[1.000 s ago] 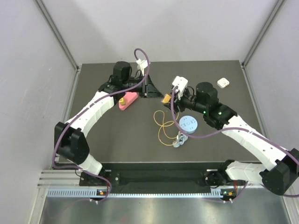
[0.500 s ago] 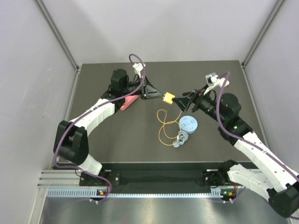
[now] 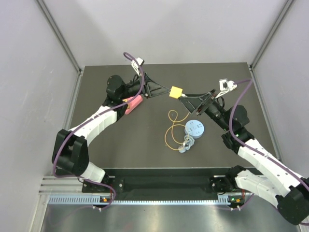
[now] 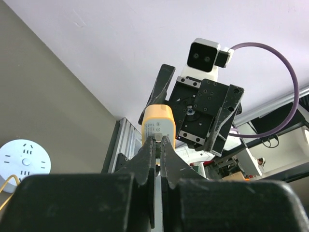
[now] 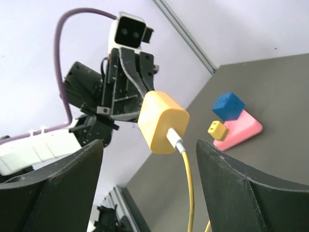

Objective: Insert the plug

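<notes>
Hanging in the air above the far middle of the dark surface (image 3: 145, 145), the yellow plug (image 3: 176, 91) is pinched at one end by the left gripper (image 3: 167, 90), whose fingers are pressed together on it. Its thin yellow wire (image 3: 170, 130) leaves the opposite face and drops to loose loops on the surface just beside the light-blue disc (image 3: 194, 128). The right gripper (image 3: 183, 98) faces the plug from the other side with its fingers spread wide to either side of it, whether either touches it cannot be told, and a pink block (image 3: 133, 104) lies on the surface under the left arm.
</notes>
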Tool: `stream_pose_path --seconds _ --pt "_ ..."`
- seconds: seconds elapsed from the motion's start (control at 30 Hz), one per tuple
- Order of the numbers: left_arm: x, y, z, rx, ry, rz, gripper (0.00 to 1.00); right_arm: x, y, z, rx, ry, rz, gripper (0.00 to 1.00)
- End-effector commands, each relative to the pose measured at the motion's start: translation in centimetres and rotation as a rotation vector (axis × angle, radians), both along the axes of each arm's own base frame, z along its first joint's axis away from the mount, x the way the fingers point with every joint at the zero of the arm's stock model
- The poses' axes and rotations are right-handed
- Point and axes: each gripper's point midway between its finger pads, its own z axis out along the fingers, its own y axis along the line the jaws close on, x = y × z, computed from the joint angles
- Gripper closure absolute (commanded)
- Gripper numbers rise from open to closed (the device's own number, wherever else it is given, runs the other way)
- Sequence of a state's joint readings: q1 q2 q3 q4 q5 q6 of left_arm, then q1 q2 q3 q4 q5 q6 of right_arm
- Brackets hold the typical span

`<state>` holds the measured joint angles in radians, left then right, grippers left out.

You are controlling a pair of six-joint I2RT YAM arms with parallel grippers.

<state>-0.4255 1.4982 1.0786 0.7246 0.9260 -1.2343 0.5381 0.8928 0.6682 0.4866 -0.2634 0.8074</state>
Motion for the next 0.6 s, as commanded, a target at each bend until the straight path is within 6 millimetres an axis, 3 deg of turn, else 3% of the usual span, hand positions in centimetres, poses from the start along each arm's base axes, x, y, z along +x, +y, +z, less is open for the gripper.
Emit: stream_pose_path --seconds 0.0,0.4,0.5,0.57 --pt "-1.4 0.4 3.2 -0.070 -0.108 -0.002 1.00 -0.6 -0.1 3.6 0.114 -0.094 0.029 0.23" --pt "-1.6 -0.1 2.8 -0.078 -0.107 -0.020 1.00 0.6 1.0 3.8 0.127 -0.065 0.050 0.31" --pt "-1.7 -0.2 2.7 -0.070 -0.107 -0.028 1.00 0.6 1.3 4.1 0.145 -0.072 0.072 0.51" --pt "-1.8 -0.3 2.3 -0.063 -0.105 -0.034 1.00 0.5 1.4 4.4 0.159 -0.082 0.082 0.71"
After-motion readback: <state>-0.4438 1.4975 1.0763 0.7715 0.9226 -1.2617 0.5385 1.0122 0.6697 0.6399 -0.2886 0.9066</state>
